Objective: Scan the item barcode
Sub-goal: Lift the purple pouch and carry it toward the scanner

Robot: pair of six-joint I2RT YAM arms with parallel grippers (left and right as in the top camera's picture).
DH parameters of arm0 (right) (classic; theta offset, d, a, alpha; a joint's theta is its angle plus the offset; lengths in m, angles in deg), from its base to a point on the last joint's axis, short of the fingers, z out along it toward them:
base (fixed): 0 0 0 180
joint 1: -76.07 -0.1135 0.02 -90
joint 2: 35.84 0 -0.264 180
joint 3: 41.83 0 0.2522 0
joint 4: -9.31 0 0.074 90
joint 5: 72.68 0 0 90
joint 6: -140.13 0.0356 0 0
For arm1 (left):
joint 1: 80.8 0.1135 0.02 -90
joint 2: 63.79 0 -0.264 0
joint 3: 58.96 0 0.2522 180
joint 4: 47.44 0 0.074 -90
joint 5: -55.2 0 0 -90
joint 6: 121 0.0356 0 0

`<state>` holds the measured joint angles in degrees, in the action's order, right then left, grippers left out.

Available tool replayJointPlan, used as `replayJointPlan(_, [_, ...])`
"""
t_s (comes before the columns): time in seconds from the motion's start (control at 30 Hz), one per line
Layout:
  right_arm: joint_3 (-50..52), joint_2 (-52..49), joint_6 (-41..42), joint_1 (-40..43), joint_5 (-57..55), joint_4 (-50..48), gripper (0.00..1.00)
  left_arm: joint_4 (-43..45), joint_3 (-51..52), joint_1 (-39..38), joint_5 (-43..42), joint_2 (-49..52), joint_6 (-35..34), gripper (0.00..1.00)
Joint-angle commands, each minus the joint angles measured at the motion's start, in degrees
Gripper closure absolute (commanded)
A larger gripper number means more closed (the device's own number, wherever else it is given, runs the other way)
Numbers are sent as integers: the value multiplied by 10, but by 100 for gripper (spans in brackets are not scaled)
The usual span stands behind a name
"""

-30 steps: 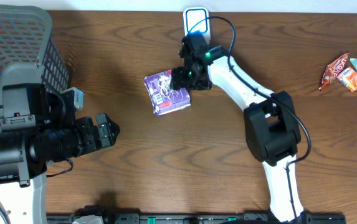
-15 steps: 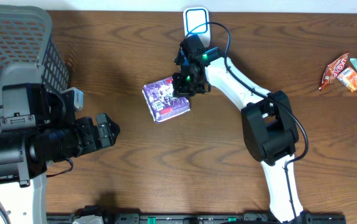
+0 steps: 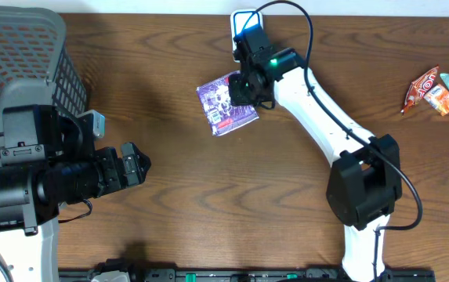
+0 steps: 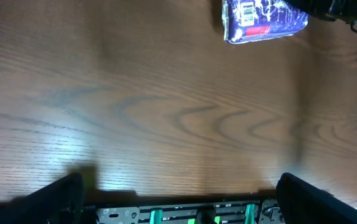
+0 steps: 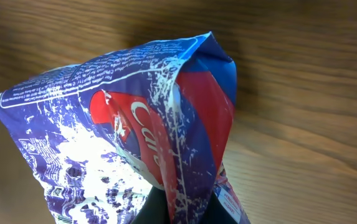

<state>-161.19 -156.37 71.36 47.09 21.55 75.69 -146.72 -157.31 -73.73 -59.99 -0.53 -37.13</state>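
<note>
The right gripper (image 3: 245,86) was clamped on one edge of the purple snack packet (image 3: 224,108), holding it just beside the scanner (image 3: 244,23) at the far side of the table. The left gripper (image 3: 139,163) had its jaws apart and empty. I think the barcode (image 4: 245,12) should be turned to face the scanner, flat and steady.

A brown wooden table (image 3: 177,211) is seen with smooth grain and faint sheen, a purple-and-red crinkled foil snack bag (image 3: 226,106) is rendered glossy, and a grey perforated plastic basket (image 3: 20,39) matt.
</note>
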Motion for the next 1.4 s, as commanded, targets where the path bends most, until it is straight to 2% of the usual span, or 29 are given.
replayJointPlan(0.0, [-3, 2, 18, -15, -113, -1, 99, -2, 1, 2, -3, 1, 3, 2])
replayJointPlan(0.07, [-3, 3, 39, -18, -167, -7, 99, -2, 1, 2, -3, 1, 3, 2])
replayJointPlan(0.27, [-3, 20, 26, -18, -306, -45, 99, -2, 1, 2, -3, 1, 3, 2])
replayJointPlan(0.37, [-3, 26, 18, -19, -332, -52, 99, -2, 1, 2, -3, 1, 3, 2])
replayJointPlan(0.53, [-3, 24, 19, -19, -317, 17, 99, -2, 1, 2, -3, 1, 3, 2])
replayJointPlan(0.6, [-3, 24, 19, -20, -345, 47, 99, -2, 1, 2, -3, 1, 3, 2])
replayJointPlan(0.77, [-3, 24, 19, -24, -565, 113, 99, -2, 1, 2, -3, 1, 3, 2])
replayJointPlan(0.83, [-3, 24, 19, -24, -607, 134, 99, -2, 1, 2, -3, 1, 3, 2])
replayJointPlan(1.13, [42, 23, 65, -24, -545, 157, 99, -2, 1, 2, -3, 1, 3, 2])
replayJointPlan(1.27, [112, 23, 70, -24, -554, 99, 99, -2, 1, 2, -3, 1, 3, 2])
replayJointPlan(1.37, [155, 23, 70, -25, -574, 71, 93, -2, 1, 2, -3, 1, 3, 2])
